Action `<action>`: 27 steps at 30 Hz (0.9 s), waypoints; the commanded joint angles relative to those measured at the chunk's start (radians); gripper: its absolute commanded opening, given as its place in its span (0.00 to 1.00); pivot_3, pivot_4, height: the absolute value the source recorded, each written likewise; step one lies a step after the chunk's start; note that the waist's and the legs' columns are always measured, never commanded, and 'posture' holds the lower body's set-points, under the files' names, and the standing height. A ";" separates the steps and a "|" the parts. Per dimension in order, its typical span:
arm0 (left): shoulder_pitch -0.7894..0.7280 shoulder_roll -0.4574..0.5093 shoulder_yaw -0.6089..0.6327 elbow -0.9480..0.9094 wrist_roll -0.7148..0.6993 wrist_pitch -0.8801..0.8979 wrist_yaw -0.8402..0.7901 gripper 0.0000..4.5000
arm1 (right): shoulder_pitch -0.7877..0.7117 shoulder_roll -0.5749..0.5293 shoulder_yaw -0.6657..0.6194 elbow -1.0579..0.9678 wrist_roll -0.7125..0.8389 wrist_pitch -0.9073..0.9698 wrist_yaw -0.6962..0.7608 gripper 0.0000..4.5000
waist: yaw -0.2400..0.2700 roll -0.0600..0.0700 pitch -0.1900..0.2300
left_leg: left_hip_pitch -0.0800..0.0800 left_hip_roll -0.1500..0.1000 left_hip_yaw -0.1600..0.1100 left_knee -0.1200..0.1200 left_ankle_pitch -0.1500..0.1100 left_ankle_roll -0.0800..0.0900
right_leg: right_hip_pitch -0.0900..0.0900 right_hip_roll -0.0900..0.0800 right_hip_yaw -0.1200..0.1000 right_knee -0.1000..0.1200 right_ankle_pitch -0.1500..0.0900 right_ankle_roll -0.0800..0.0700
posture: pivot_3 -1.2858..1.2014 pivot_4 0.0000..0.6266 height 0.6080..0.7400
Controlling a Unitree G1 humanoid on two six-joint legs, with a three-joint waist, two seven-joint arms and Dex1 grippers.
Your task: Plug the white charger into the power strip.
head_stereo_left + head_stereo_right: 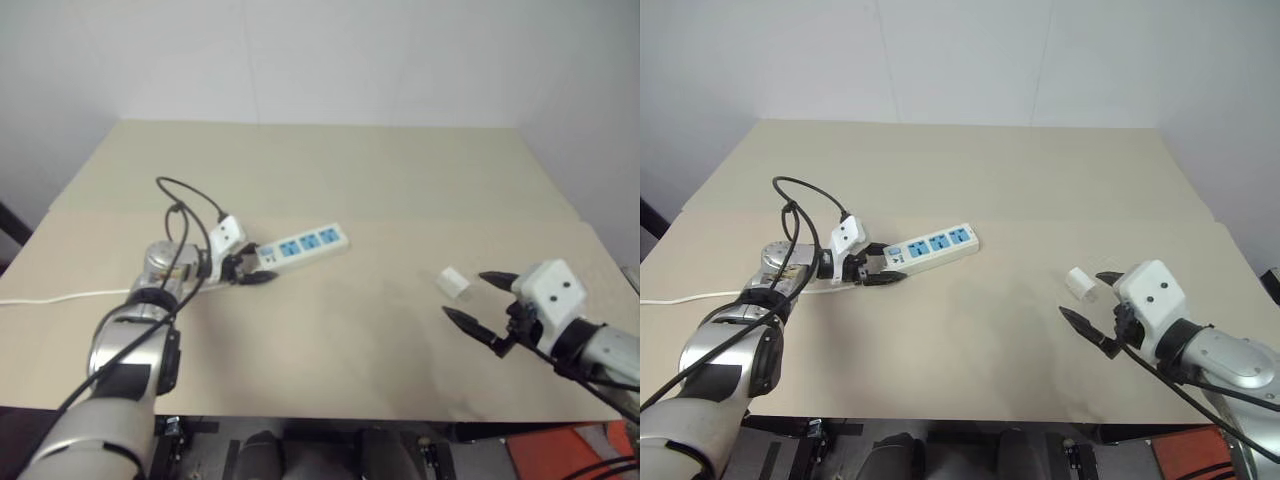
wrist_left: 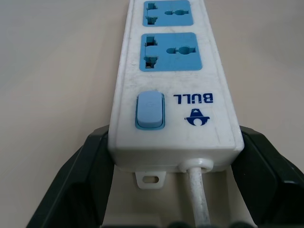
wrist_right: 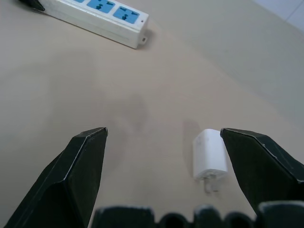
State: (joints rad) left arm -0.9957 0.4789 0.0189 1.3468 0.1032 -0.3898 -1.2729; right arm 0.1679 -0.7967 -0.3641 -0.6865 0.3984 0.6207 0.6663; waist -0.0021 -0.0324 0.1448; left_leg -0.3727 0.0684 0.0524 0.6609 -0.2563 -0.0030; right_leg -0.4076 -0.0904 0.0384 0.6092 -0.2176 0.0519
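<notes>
The power strip (image 1: 305, 243) lies flat on the beige table (image 1: 350, 170), slanting toward the far right, with three blue socket faces. My left gripper (image 1: 258, 266) is shut on its switch end; in the left wrist view the black fingers (image 2: 80, 175) press both sides of the strip (image 2: 173, 85) where the cord leaves it. The white charger (image 1: 453, 282) lies on its side at the table's right, apart from the strip. My right gripper (image 1: 466, 294) stands open just short of the charger (image 3: 209, 154), which lies near one finger with its prongs turned toward the gripper.
The strip's white cord (image 1: 60, 296) runs off to the table's left edge. A broad stretch of bare tabletop separates strip and charger. A white wall stands behind the table's far edge, and the right edge is well away from the charger.
</notes>
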 commanded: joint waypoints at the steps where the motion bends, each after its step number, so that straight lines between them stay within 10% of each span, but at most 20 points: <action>1: -0.030 0.006 0.013 -0.056 -0.040 -0.048 -0.132 0.73 | 0.003 0.006 -0.011 -0.023 -0.011 -0.003 -0.022 1.00 | 0.003 0.000 0.000 | 0.000 0.000 0.000 0.000 0.000 0.000 | 0.000 0.000 0.000 0.000 0.000 0.000 | 0.52 0.24 1.00; 10: 0.039 -0.030 -0.020 -0.272 -0.106 0.080 -0.314 0.73 | 0.012 0.043 0.018 -0.020 -0.027 -0.017 -0.054 1.00 | 0.013 0.000 0.000 | -0.001 0.000 -0.001 0.000 0.000 0.000 | 0.000 0.000 -0.001 0.000 0.000 0.000 | 0.52 0.24 1.00; 20: 0.107 -0.050 -0.094 -0.325 -0.052 0.096 -0.147 0.73 | -0.018 0.056 0.052 0.002 -0.049 -0.025 -0.064 1.00 | 0.014 0.000 0.000 | 0.000 0.000 -0.002 0.000 0.000 0.000 | 0.000 0.000 0.000 0.000 0.000 0.000 | 0.52 0.24 1.00; 24: 0.112 -0.060 -0.088 -0.313 -0.070 0.082 -0.132 0.99 | -0.004 0.056 0.045 -0.005 -0.053 -0.025 -0.067 1.00 | 0.014 0.000 0.000 | -0.001 0.000 -0.002 0.000 0.000 0.000 | 0.000 0.000 -0.001 0.000 0.000 0.000 | 0.52 0.24 1.00; 27: 0.122 -0.067 -0.073 -0.318 -0.110 0.049 -0.179 0.99 | 0.009 0.058 0.030 -0.009 -0.052 -0.023 -0.069 1.00 | 0.013 0.000 0.000 | -0.001 0.000 -0.002 0.000 0.000 0.000 | 0.000 0.000 -0.001 0.000 0.000 0.000 | 0.52 0.24 1.00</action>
State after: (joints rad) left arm -0.8661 0.4111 -0.0688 1.0384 0.0333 -0.3080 -1.4252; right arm 0.1750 -0.7390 -0.2939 -0.6755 0.3542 0.6179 0.6058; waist 0.0108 -0.0326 0.1449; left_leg -0.3733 0.0680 0.0505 0.6612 -0.2562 -0.0028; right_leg -0.4076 -0.0902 0.0377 0.6091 -0.2177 0.0514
